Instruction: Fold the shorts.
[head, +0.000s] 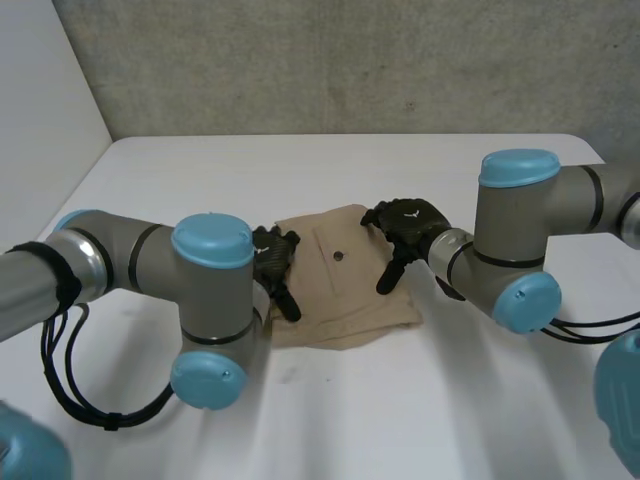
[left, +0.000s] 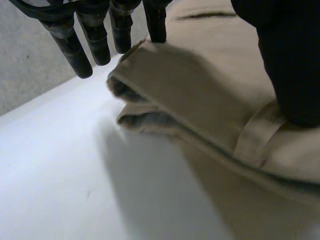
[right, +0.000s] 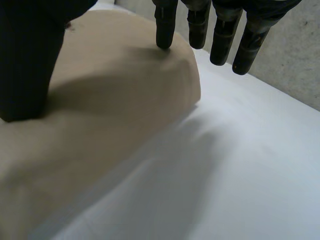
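Note:
Tan shorts (head: 345, 275) lie folded into a compact stack at the table's middle, with a buttoned pocket on top. My left hand (head: 272, 255) rests on the stack's left edge. In its wrist view the fingers (left: 70, 45) are straight, one tip touching the folded corner of the shorts (left: 200, 90), and the thumb (left: 290, 60) lies flat on the cloth. My right hand (head: 405, 225) sits on the stack's far right corner. Its fingers (right: 220, 35) are straight, one tip on the shorts (right: 110, 100), and the thumb (right: 30, 60) presses down on top. Neither hand pinches the cloth.
The white table (head: 400, 400) spreads wide around the shorts. A grey wall (head: 350, 60) stands behind its far edge and a pale wall (head: 40, 100) at the left. My left arm's joint (head: 210, 320) hangs over the table to the left of the stack.

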